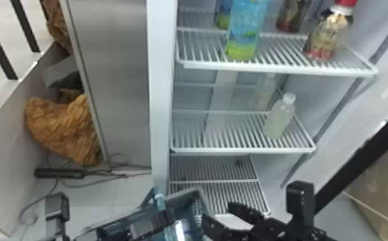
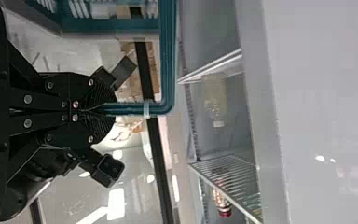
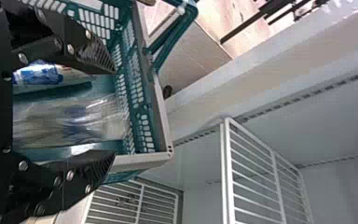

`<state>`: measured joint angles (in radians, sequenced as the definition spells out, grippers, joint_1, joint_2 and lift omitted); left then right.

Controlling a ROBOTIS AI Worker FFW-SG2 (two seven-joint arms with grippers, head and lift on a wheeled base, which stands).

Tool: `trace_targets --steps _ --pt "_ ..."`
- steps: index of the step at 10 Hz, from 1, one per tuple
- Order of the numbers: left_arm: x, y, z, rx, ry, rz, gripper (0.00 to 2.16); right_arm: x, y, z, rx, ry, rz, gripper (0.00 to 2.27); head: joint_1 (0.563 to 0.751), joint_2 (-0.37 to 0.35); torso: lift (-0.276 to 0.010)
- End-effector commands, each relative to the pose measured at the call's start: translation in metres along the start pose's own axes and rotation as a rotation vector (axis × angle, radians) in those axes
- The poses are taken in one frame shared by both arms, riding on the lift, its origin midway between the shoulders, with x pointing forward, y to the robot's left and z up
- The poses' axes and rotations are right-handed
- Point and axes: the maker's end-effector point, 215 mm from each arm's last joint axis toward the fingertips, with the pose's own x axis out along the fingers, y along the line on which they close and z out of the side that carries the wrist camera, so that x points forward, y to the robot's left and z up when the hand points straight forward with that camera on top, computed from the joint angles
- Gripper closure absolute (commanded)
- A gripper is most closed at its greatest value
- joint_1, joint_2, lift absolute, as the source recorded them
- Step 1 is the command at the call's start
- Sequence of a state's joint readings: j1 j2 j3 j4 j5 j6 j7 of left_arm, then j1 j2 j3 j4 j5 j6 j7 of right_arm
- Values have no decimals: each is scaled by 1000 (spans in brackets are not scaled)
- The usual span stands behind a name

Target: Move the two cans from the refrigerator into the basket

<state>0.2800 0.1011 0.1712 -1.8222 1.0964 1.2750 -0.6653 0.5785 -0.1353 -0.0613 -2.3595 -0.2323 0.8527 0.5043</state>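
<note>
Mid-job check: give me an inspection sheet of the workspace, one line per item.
Surface: white wire shelf, below another
Job's things: basket holds a blue-and-white item and something in clear plastic; cans not identifiable
Clutter: pale bottle on the middle shelf, red-capped bottle above
Grippers: left gripper shut on the basket's teal handle; right gripper open at the basket
Cables: dark, on the floor beside a black power strip
Surroundings: brown quilted item, left of the refrigerator
</note>
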Motion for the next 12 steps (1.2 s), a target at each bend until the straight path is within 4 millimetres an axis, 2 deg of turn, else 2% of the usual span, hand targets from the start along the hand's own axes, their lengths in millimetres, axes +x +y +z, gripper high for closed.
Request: trace_targets --steps 1,3,4,5,6,9,10,12 --pt "0 1 0 2 -1 3 1210 -6 -8 9 -2 -43 -11 185 695 -154 -219" --pt "1 0 -2 -1 5 1 1210 -17 -22 28 -30 -161 -13 194 695 -175 -219" --pt "1 1 -2 0 5 3 1210 -34 -34 38 -54 -233 -48 197 695 -183 -219" --pt "1 1 -2 -2 7 3 1210 -50 -49 39 -64 -286 -85 199 695 -205 -219" --pt "1 2 -3 -3 14 8 1210 -66 -56 40 -69 -340 -108 199 695 -237 -219" --pt "2 5 -9 -6 34 21 1210 -128 -85 36 -127 -422 -249 200 695 -347 -219" --pt "1 6 -10 -10 37 25 1210 -147 -91 35 -144 -443 -289 200 695 -350 -219" --pt "0 9 -11 -9 41 34 1210 -164 -92 27 -132 -471 -308 200 695 -350 -219"
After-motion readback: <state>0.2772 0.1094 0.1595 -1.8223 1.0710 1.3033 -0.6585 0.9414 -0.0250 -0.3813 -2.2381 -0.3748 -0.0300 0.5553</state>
